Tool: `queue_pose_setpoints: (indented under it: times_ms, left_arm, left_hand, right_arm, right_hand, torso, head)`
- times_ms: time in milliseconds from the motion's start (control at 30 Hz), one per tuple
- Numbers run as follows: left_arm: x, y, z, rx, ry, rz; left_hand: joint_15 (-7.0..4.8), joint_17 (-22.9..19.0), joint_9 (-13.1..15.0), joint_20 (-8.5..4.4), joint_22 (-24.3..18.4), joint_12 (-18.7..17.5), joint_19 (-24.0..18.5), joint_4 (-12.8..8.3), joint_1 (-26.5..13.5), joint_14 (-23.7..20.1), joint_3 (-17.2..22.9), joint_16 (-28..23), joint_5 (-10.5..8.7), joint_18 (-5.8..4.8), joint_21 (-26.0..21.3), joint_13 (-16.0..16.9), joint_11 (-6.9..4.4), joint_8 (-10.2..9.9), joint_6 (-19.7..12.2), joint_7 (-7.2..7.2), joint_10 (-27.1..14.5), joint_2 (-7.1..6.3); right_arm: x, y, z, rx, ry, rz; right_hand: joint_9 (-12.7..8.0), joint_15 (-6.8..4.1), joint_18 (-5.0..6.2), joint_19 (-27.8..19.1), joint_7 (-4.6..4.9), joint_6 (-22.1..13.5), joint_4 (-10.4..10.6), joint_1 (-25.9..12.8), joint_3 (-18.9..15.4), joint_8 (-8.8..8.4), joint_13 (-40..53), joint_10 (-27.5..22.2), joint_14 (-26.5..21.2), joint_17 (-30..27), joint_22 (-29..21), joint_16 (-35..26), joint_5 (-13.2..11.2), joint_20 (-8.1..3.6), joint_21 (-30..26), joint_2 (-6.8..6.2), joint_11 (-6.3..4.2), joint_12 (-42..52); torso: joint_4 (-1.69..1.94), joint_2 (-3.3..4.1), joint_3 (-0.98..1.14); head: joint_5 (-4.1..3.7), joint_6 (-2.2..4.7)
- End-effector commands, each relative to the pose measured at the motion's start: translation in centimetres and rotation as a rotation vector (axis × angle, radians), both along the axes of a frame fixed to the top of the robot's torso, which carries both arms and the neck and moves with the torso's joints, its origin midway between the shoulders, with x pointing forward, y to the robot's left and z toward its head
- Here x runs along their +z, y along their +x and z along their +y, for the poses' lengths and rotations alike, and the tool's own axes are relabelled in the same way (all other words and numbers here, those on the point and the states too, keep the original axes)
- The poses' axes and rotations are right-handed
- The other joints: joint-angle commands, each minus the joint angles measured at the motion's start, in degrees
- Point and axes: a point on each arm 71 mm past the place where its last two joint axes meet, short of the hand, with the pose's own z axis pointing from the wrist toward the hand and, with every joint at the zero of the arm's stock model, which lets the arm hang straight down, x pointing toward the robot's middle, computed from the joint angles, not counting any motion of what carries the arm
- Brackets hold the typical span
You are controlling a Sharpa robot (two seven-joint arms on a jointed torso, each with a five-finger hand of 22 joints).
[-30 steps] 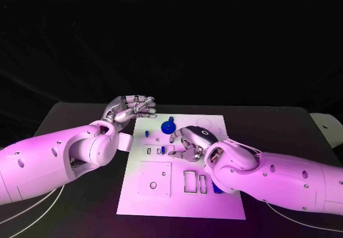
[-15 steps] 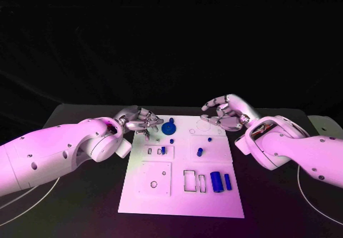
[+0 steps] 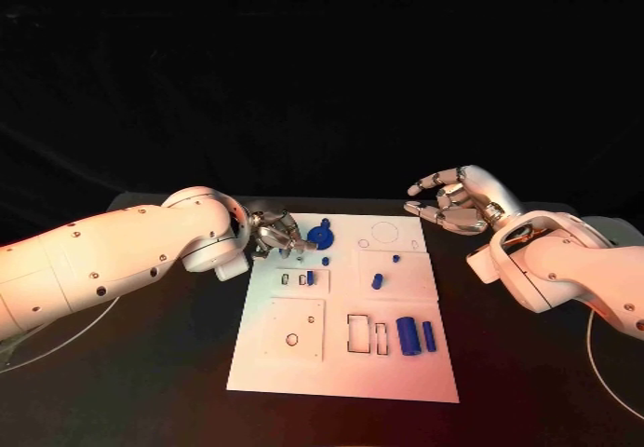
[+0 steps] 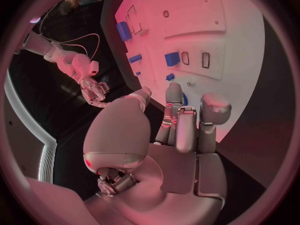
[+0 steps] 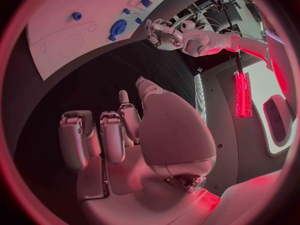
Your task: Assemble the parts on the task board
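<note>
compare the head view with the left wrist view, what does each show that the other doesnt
Head view alone: the whole board with its near edge, the two long blue cylinders standing side by side, and the round blue part next to the left hand. Left wrist view alone: the left hand's palm seen from behind, with nothing in it. Both: the board, the small blue block beside its slots, and the right hand held off the board with fingers apart, holding nothing.

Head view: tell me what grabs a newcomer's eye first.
The white task board lies mid-table, dotted with small blue parts. The left hand hovers at the board's far left corner beside the round blue part. The right hand is raised beyond the far right corner, holding nothing.
</note>
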Motion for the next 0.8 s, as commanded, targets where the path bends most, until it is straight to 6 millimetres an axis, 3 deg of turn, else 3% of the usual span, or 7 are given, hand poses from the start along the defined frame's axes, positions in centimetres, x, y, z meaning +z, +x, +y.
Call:
queue_pose_setpoints:
  times_ms: [33, 267, 433, 800]
  left_arm:
    - [-0.2, 0.1, -0.1, -0.041, 0.163, 0.022]
    - [0.2, 0.4, -1.3, -0.097, 0.241, 0.027]
    - [0.3, 0.5, -1.9, -0.123, 0.274, 0.035]
    - [-0.3, 0.7, -2.9, -0.171, 0.326, 0.077]
  left_hand:
    - [-0.41, 6.74, 1.08, -0.26, 1.71, 2.72, 1.0, 0.02, -0.18, 3.56, -0.58, 0.74, -0.03, -1.05, 0.85, 2.69, -0.42, 1.28, -0.02, -0.61, 1.09, 0.65]
    - [-0.98, 9.11, 3.58, -0.79, 7.23, 8.78, 3.25, 0.16, -4.28, 4.36, -4.05, 2.58, -0.12, -2.02, 3.74, 9.02, -1.07, 3.75, 0.13, -1.42, 3.87, 1.13]
    - [-1.11, 9.73, 4.19, -0.93, 8.64, 9.77, 3.69, 0.14, -5.06, 4.55, -5.05, 3.06, -0.12, -2.25, 4.52, 10.09, -1.25, 4.18, 0.09, -1.6, 4.28, 1.57]
    - [-1.2, 10.26, 4.67, -1.01, 10.22, 10.31, 4.15, 0.13, -5.23, 4.71, -5.62, 3.46, -0.08, -2.52, 5.38, 10.63, -1.36, 4.51, 0.14, -1.73, 4.48, 2.01]
  right_arm:
    - [0.0, 0.0, 0.0, 0.007, -0.005, 0.007]
    - [-0.1, 0.1, -0.2, -0.006, -0.018, 0.007]
    - [-0.2, 0.2, -0.3, -0.013, -0.02, 0.007]
    - [-0.3, 0.4, -0.2, -0.018, -0.025, 0.011]
  right_hand:
    - [0.06, -0.33, 0.63, 3.83, -0.26, -0.04, -0.04, -0.55, -0.42, 0.22, 4.01, 0.37, 4.62, 9.75, 12.63, -0.28, 0.37, -0.47, 0.35, -0.2, -0.05, 0.4]
    - [0.06, -0.37, 0.64, 3.81, -0.29, -0.06, -0.03, -0.66, -0.52, 0.31, 3.98, 0.41, 4.59, 9.67, 12.58, -0.33, 0.58, -0.5, 0.28, -0.38, -0.08, 0.4]
    - [0.05, -0.38, 0.68, 3.75, -0.3, -0.08, -0.01, -0.73, -0.56, 0.33, 3.91, 0.36, 4.57, 9.56, 12.5, -0.38, 0.65, -0.51, 0.17, -0.42, -0.08, 0.33]
    - [0.04, -0.42, 0.71, 3.68, -0.33, -0.16, 0.0, -0.85, -0.6, 0.43, 3.78, 0.3, 4.54, 9.45, 12.41, -0.46, 1.18, -0.56, 0.03, -0.52, -0.12, 0.21]
  torso:
    - [-0.08, 0.0, 0.03]
    - [0.08, 0.04, 0.05]
    - [0.09, 0.01, 0.1]
    - [0.01, -0.03, 0.06]
  head:
    - [0.23, -0.23]
    - [0.1, -0.78]
    - [0.32, -1.28]
    - [0.69, -1.5]
